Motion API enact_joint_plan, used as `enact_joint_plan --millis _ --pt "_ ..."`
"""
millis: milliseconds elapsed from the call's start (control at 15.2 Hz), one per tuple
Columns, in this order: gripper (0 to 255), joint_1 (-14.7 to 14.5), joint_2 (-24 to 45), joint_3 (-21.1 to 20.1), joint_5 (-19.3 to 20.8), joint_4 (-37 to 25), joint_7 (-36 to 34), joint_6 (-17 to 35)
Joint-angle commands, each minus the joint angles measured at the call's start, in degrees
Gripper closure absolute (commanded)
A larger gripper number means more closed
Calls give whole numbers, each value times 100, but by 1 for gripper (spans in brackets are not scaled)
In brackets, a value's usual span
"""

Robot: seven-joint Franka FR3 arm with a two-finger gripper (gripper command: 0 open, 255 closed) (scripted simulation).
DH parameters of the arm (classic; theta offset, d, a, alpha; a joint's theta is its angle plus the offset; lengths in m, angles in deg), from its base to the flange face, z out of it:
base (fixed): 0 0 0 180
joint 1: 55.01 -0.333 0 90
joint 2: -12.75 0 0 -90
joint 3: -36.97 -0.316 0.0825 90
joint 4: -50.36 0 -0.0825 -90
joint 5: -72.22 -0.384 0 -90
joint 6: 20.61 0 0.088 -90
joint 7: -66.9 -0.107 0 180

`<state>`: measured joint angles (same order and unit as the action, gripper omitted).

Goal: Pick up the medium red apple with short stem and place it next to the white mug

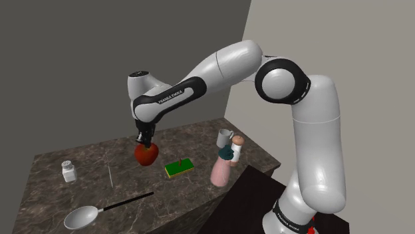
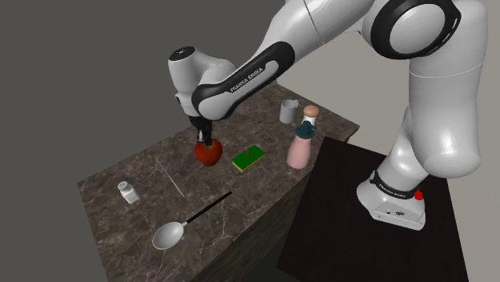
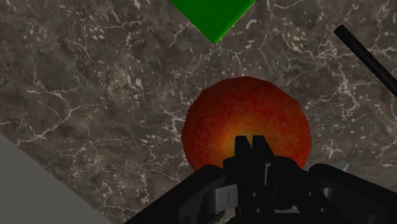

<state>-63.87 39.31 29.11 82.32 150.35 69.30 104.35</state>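
A red apple (image 1: 146, 154) (image 2: 209, 152) (image 3: 248, 118) with a yellow-orange patch is at the middle of the dark marble counter (image 1: 93, 154). My black gripper (image 1: 143, 140) (image 2: 203, 137) (image 3: 251, 145) comes straight down on its top. The fingers are nearly together at the stem, shut on the apple. I cannot tell whether the apple rests on the counter or hangs just above it. The white mug (image 1: 224, 138) (image 2: 288, 111) stands near the counter's far corner, well apart from the apple.
A green sponge (image 1: 179, 167) (image 2: 249, 159) (image 3: 213, 16) lies between apple and mug. A pink bottle (image 1: 223, 169) (image 2: 300, 148) stands by the mug. A salt shaker (image 1: 68, 171), a thin stick (image 1: 110, 176) and a black-handled spoon (image 1: 83, 216) lie toward the other end.
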Motion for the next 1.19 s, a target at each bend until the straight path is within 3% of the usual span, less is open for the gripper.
enact_joint_plan --millis 0,1122 --pt "255 1 -96 -13 -22 -22 13 -118" --pt "255 21 -605 -73 -169 -617 174 -1209"
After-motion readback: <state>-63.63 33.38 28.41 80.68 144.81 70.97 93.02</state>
